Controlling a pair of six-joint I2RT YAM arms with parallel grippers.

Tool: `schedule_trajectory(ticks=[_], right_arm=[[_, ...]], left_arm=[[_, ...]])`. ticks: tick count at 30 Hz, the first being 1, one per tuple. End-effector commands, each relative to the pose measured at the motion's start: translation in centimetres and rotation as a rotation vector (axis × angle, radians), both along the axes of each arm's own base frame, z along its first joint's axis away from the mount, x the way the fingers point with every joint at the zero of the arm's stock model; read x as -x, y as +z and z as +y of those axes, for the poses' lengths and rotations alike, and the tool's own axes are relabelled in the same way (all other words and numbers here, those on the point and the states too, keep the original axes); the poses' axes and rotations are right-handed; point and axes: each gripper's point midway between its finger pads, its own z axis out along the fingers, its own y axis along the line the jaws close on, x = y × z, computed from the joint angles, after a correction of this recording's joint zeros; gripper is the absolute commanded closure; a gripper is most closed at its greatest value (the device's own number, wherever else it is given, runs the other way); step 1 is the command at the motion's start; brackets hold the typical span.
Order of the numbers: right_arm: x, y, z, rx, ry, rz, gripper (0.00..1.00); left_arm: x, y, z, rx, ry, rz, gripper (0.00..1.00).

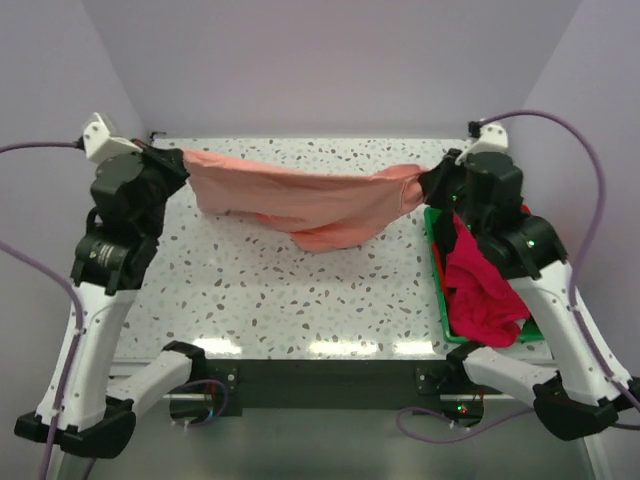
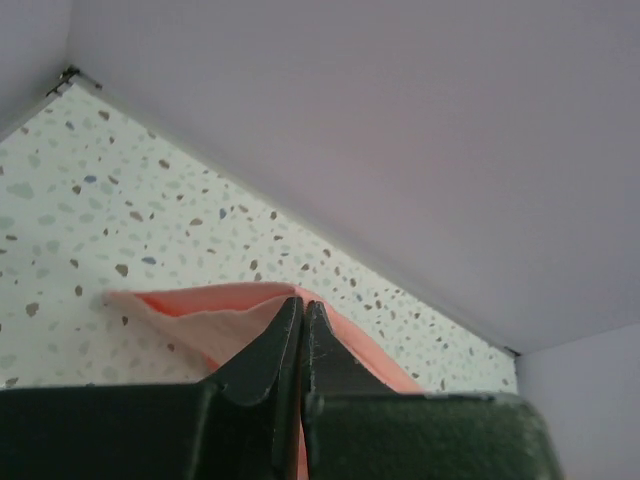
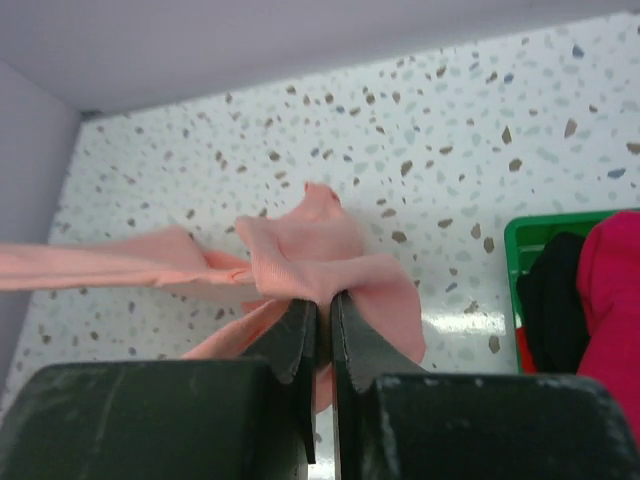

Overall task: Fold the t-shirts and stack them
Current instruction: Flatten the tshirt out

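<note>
holding the salmon-pink cloth t-shirt (image 1: 310,200) by its ends, left fingers (image 2: 262,355) and right fingers (image 3: 290,340) clenched; overstretching could pull one free.

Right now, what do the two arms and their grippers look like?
The left arm and right arm have white shells and black joints, with purple cables. The left gripper and right gripper are black with tapered fingers.
</note>
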Motion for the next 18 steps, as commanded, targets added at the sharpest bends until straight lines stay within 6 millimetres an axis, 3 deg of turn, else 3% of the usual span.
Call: schedule_trajectory(ticks=[1, 6, 9, 12, 14, 16, 18], right_arm=[[3.6, 8.4, -2.9, -0.102, -0.058, -0.184, 1.00], [7.0, 14.6, -4.0, -0.188, -0.027, -0.333, 1.00], [8.4, 19.0, -4.1, -0.232, 0.011, -0.434, 1.00], [7.6, 20.8, -3.2, -0.240, 0.040, -0.464, 1.00], [5.3, 20.8, -2.0, -0.226, 0.045, -0.455, 1.00], [3.4, 21.2, -1.1, -0.224, 0.044, -0.469, 1.00], [-0.5, 20.2, 0.5, -0.195, 0.032, -0.449, 1.00]], left_arm=[[4.4, 7.1, 1.4, -0.004, 0.001, -0.152, 1.00], [7.8, 13.6, 1.8, 0.029, -0.027, -0.302, 1.00], [7.8, 15.3, 1.8, 0.032, -0.026, -0.333, 1.00], [6.2, 15.5, 1.6, 0.027, -0.014, -0.328, 1.00], [4.9, 15.6, 1.6, 0.025, 0.006, -0.336, 1.00], [2.3, 15.0, 1.2, 0.016, 0.015, -0.322, 1.00], [-0.9, 13.6, 0.4, -0.005, 0.015, -0.283, 1.00]])
